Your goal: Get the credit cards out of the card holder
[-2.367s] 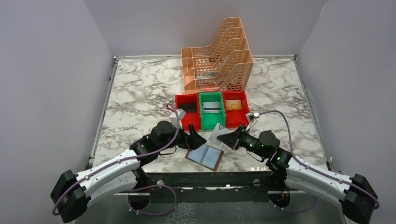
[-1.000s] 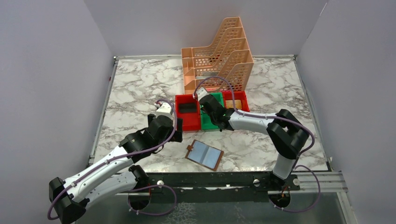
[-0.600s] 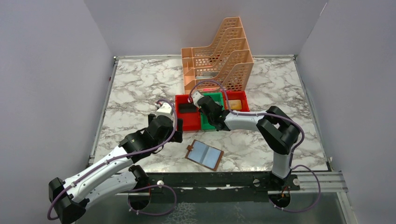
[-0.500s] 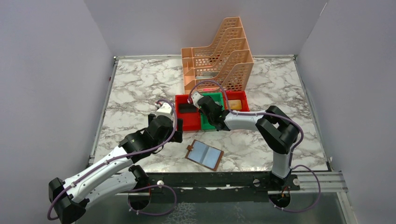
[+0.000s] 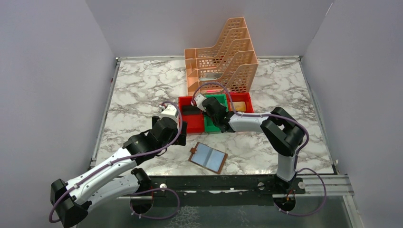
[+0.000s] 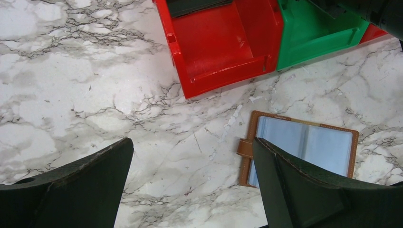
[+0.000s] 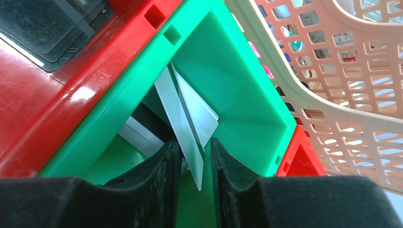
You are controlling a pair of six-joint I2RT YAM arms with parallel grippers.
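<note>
"Over the green bin point(image 7: 237, 85), what are you closing on?"

"A credit card point(image 7: 185, 118), silvery, standing on edge between the fingers of my right gripper point(image 7: 195, 149). The fingers are still closing on it, and do not yet pinch its faces. It should be light, stiff and slick. A hold near one short end, flat on both faces, suits it. Squeezed by its edges it would likely bow and spring away."

"And the card holder point(image 5: 209, 157)?"

"Lying open on the table point(image 5: 142, 90), pockets up, toward the near edge and apart from the green bin. My left gripper point(image 6: 192, 149) hangs above the marble just beside it, fingers spread wide, holding nothing."

"Does the overhead view show the card?"

"No, my right arm point(image 5: 247, 122) covers it there. Only the right wrist view shows it, along with a pale strip point(image 7: 142, 135) lower in the bin that may be another card. The left wrist view alone gives the holder's snap tab point(image 6: 244, 148) and grey-blue pockets closely. Whether any card sits in them I cannot tell."
</note>
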